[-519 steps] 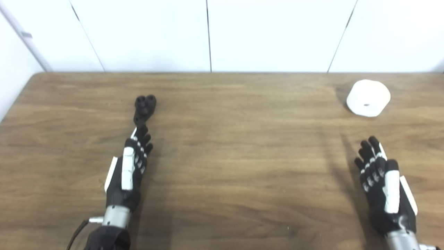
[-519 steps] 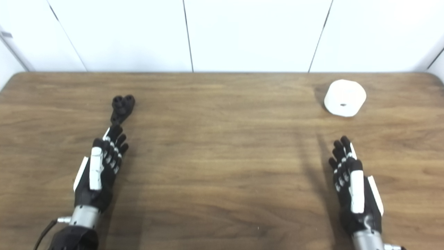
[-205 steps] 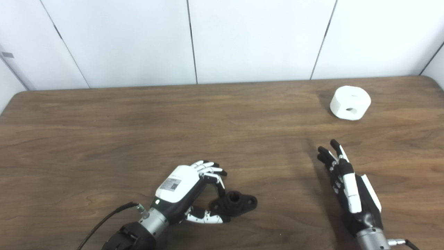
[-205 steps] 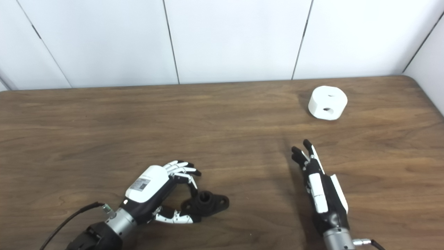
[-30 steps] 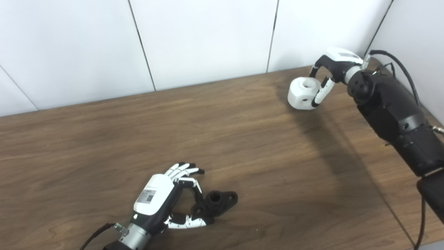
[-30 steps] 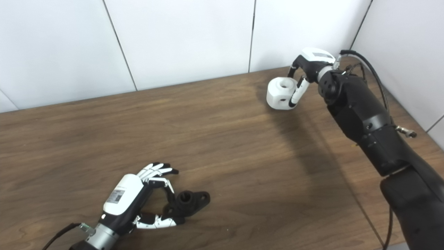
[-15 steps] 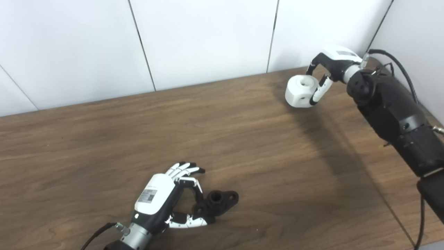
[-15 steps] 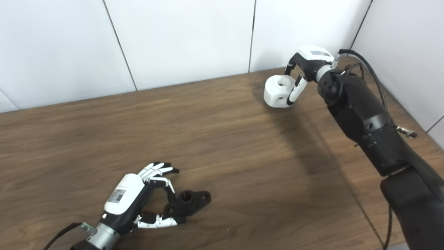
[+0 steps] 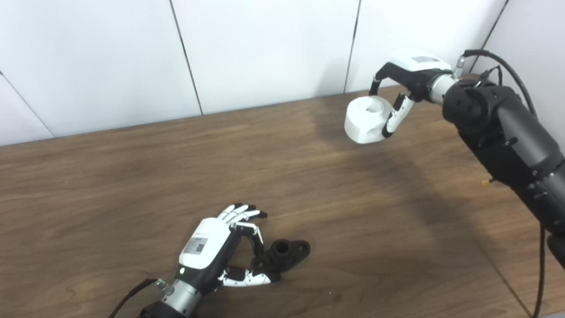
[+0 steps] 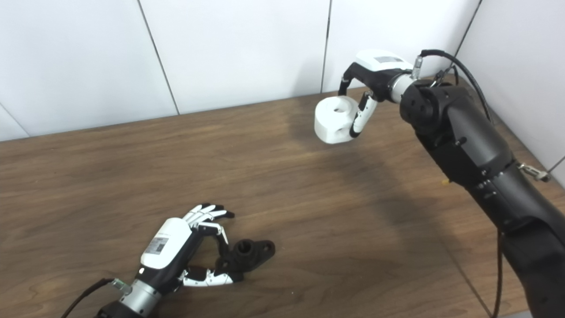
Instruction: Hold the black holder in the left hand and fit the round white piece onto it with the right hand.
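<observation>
The black holder (image 9: 282, 255) lies on the wooden table (image 9: 132, 176) near the front, its round socket facing up. My left hand (image 9: 216, 254) rests on the table with a finger and the thumb pinched on the holder's left end. My right hand (image 9: 408, 84) is shut on the round white piece (image 9: 365, 119) and holds it in the air above the table's far right part. The white piece (image 10: 334, 119) has a hole on top and one on its side. The two parts are far apart.
White wall panels (image 9: 265, 48) stand right behind the table's far edge, and a side wall (image 9: 538, 53) closes the right. A black cable (image 9: 507, 75) loops off my right forearm. The table's front edge shows at the bottom right.
My right hand has lifted the white piece and carried it left and toward me. My left hand and the holder stay put; the camera has shifted slightly.
</observation>
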